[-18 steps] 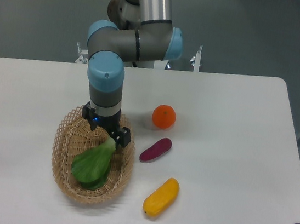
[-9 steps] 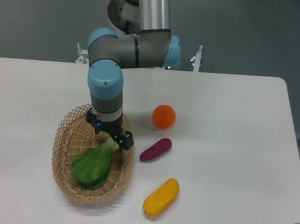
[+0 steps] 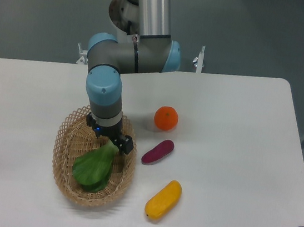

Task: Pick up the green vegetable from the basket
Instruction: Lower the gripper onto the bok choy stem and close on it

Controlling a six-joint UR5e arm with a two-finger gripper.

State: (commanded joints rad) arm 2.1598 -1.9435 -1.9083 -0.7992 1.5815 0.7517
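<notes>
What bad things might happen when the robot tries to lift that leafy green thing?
The gripper sits only at the narrow stem end of the green vegetable, so the leafy part might sag or slip out. It is also low near the basket rim and could perhaps catch the wicker.

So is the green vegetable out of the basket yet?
No. The vegetable lies inside the basket; the tool sits at its stem end.

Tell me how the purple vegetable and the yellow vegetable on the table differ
The purple vegetable is dark, slimmer and smaller; the yellow vegetable is bright, plumper and larger. The purple one lies farther back, close beside the basket, while the yellow one lies nearer the table's front edge. Both are oblong, lie bare on the table, and slant the same way.
</notes>
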